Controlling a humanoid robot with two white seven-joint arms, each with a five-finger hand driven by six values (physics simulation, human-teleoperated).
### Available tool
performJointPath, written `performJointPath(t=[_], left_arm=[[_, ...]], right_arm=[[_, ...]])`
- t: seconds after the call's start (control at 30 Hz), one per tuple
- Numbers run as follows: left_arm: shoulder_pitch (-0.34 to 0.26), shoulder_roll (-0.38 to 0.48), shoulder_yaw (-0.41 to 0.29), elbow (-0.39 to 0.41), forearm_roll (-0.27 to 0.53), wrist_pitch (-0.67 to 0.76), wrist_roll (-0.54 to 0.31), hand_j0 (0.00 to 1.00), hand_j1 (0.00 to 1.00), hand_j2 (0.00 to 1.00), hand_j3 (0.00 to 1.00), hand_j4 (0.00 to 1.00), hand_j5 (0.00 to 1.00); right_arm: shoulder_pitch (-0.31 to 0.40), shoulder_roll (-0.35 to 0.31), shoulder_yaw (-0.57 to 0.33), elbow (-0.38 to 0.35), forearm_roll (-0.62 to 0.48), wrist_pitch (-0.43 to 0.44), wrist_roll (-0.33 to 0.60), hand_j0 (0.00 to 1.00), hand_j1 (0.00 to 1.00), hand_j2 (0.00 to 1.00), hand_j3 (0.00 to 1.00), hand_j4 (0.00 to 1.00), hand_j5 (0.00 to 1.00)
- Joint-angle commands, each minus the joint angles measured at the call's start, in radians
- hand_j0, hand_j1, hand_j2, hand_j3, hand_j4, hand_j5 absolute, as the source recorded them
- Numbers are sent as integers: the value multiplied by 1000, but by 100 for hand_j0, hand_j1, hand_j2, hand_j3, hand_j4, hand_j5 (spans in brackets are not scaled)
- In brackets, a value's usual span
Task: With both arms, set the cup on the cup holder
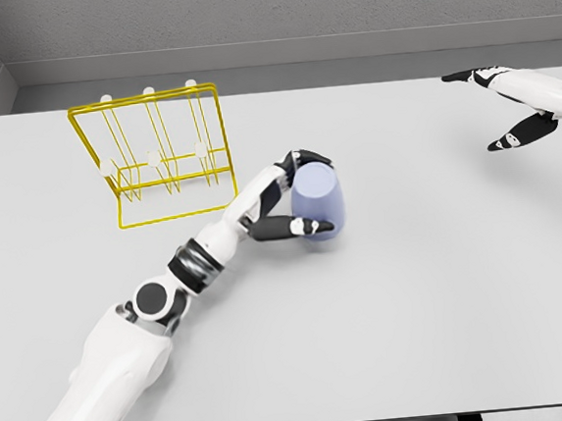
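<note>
Head view, left robot hand (pixel 294 194) gripping blue cup (pixel 318 205) beside yellow cup holder (pixel 158 152), right robot hand (pixel 513 102) spread empty.

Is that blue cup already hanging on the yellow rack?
No, the blue cup sits on the table, gripped by the left robot hand, to the right of the yellow rack.

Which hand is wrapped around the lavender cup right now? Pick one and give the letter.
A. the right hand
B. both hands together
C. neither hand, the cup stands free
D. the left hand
D: the left hand, whose arm comes in from the lower left, has its fingers curled around the cup beside the yellow cup holder, while the right hand hangs open at the far right, holding nothing.
</note>
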Motion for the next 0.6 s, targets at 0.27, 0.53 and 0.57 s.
performJointPath(t=[0.27,0.53,0.57], left_arm=[[23,216,27,-238,167,5,9,37,37,37,37,37,37],[64,402,99,-347,287,0,10,37,37,37,37,37,37],[61,416,99,-347,296,0,10,37,37,37,37,37,37]], right_arm=[[0,0,-2,4,-7,2,0,100,100,100,100,100,100],[0,0,-2,4,-7,2,0,100,100,100,100,100,100],[0,0,-2,4,-7,2,0,100,100,100,100,100,100]])
